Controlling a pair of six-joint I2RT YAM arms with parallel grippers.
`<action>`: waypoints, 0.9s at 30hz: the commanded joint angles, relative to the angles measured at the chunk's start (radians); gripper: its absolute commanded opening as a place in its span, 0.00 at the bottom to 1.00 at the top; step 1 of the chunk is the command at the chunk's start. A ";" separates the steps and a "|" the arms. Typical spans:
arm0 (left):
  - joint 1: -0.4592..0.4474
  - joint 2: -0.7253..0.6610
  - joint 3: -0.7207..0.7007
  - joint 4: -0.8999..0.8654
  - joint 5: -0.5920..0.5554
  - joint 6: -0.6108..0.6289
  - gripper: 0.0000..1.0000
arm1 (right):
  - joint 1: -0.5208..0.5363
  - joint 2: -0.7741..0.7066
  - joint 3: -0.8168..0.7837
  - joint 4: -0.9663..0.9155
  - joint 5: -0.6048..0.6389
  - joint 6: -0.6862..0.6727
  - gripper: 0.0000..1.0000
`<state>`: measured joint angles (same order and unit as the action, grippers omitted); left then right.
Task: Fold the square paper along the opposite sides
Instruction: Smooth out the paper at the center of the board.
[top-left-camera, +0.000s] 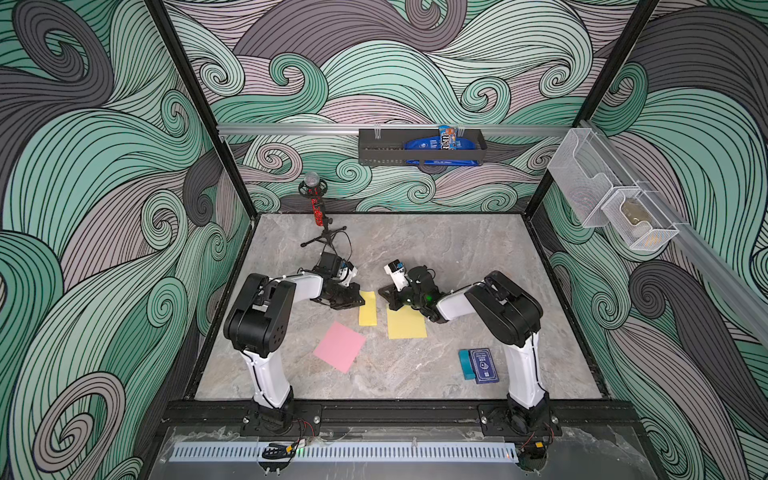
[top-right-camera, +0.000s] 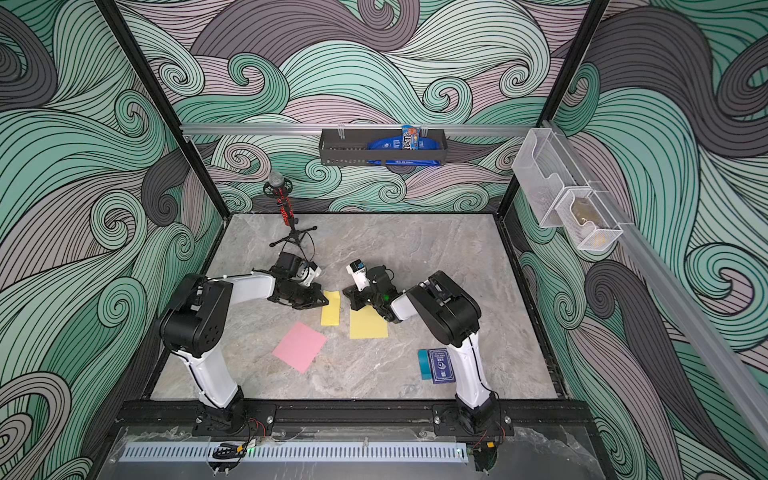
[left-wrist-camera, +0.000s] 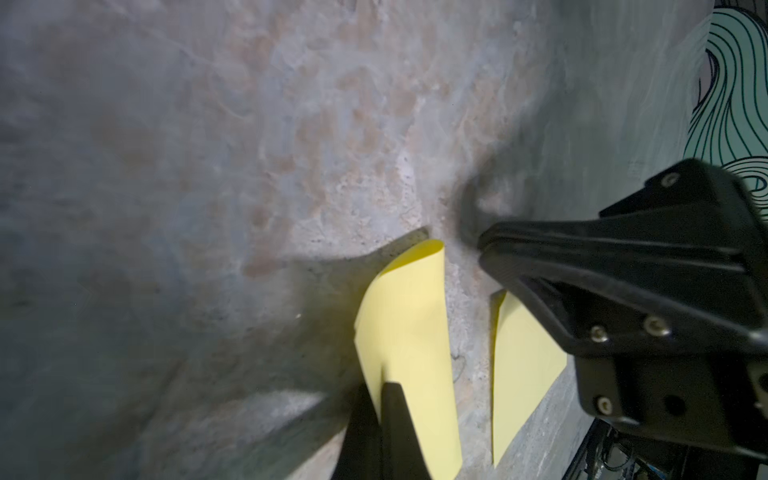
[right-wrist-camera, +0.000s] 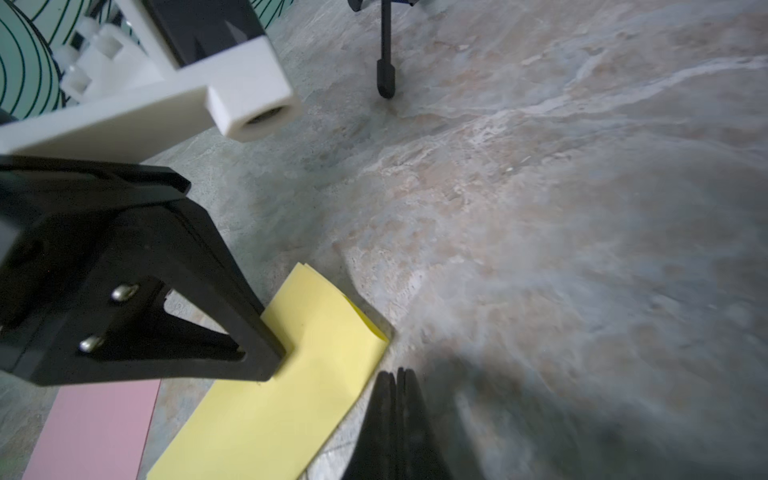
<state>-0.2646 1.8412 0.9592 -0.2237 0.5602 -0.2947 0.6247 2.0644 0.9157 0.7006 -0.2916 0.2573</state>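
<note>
Here, in both top views, I see my two arms reaching in over a grey marbled table (top-left-camera: 436, 249), with their tips close together near its middle.

The left gripper (top-left-camera: 356, 300) sits at the far left corner of the folded yellow paper (top-left-camera: 367, 309). This paper is a narrow strip lying lengthwise away from me. On the left wrist camera the jaws are closed, and the strip's edge runs in between the black fingers (left-wrist-camera: 395, 419). One long side of the strip curls up off the table, and the other lies flat. The right wrist camera shows the strip as two layers, slightly offset at one corner.

The right gripper (top-left-camera: 388, 300) is just beside it, over the far left corner of a second yellow sheet (top-left-camera: 409, 324). That sheet is wider and lies flat. A bare strip of table separates the two yellow pieces. On the right wrist camera these jaws are pressed together with nothing between them. I cannot say for sure whether the tip touches that sheet, because the gripper body hides the corner.

Nearer me and to the left, a pink sheet (top-left-camera: 340, 346) lies flat, turned at an angle, close to the yellow strip but not touching it. A dark blue card box (top-left-camera: 483, 365) lies near the foot of the right arm. A microphone stand (top-left-camera: 319, 212) stands on its small tripod at the far left of the table.
</note>
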 joint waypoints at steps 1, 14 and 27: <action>0.004 0.014 -0.022 -0.068 -0.111 0.025 0.00 | 0.012 -0.080 -0.074 0.177 -0.028 -0.017 0.03; 0.004 0.014 -0.020 -0.071 -0.115 0.022 0.00 | 0.082 0.090 0.029 0.198 -0.035 0.074 0.00; 0.004 0.006 -0.020 -0.068 -0.120 0.019 0.00 | 0.024 0.132 0.075 0.025 0.092 0.113 0.00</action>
<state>-0.2646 1.8393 0.9592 -0.2237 0.5545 -0.2951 0.6685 2.1902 0.9821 0.8074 -0.2508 0.3492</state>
